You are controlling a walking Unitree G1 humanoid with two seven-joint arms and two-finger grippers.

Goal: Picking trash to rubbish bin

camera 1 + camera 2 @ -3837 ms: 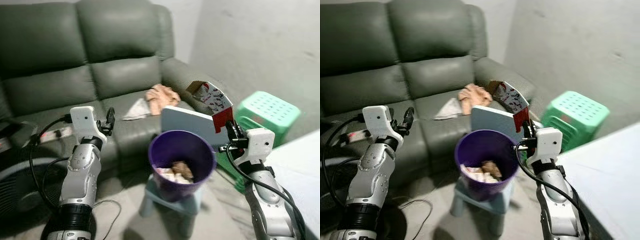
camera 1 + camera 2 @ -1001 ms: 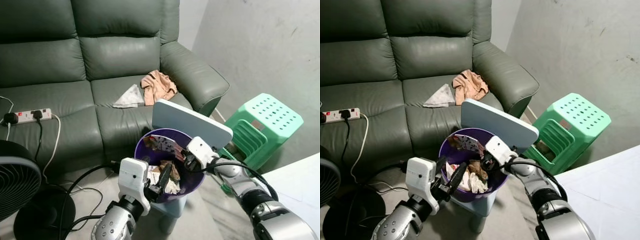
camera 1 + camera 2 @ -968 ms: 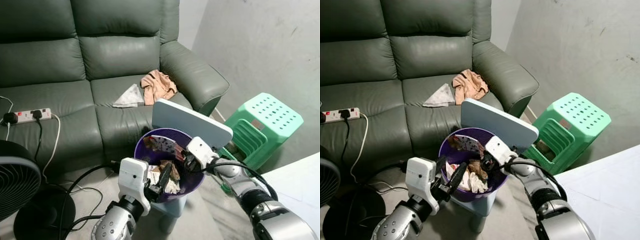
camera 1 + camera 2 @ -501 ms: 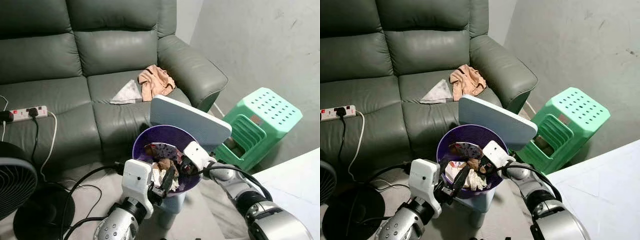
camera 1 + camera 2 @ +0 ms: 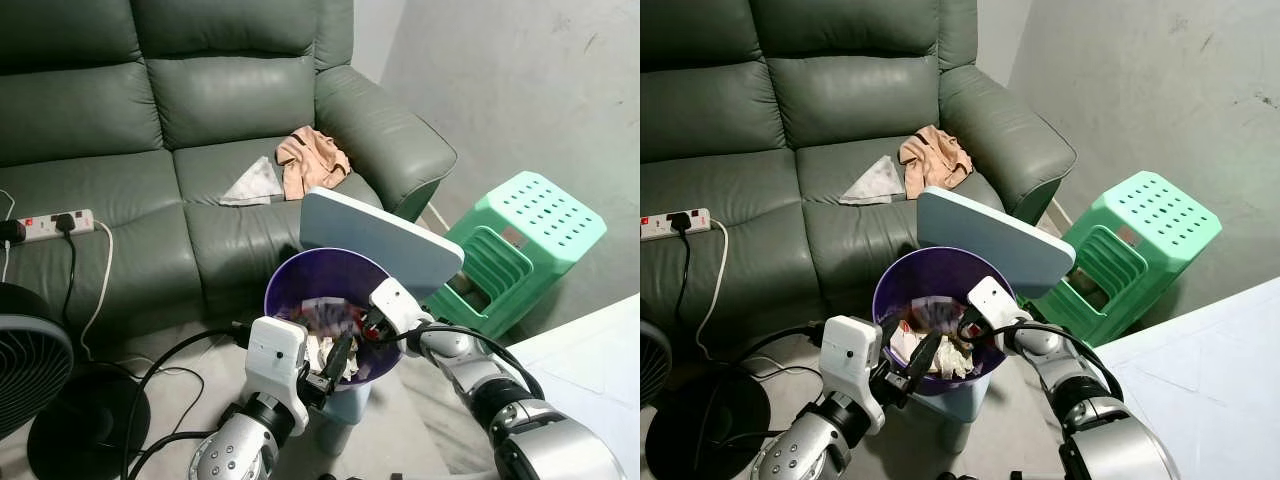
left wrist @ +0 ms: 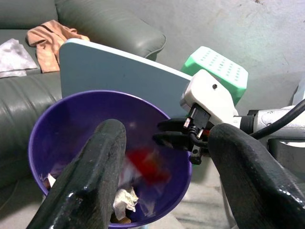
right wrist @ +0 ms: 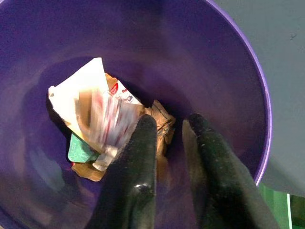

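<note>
purple plastic round rubbish bin [image 5: 300,285] now holds the red-and-white printed cardboard carton [image 7: 102,117]; half a second ago it lay higher, near the rim, and it now sits blurred on the crumpled paper trash [image 6: 125,199] at the bottom, seemingly mid-fall. right gripper [image 7: 169,126] hangs just inside the bin's rim, fingers slightly parted, pinching nothing, so the drop looks done. left gripper [image 6: 164,157] waits just outside the rim, fingers spread wide. beyond the bin: a smooth pale blue flat board [image 5: 380,240], a matte green leather sofa [image 5: 150,110], a perforated mint-green plastic stool [image 5: 530,230].
</note>
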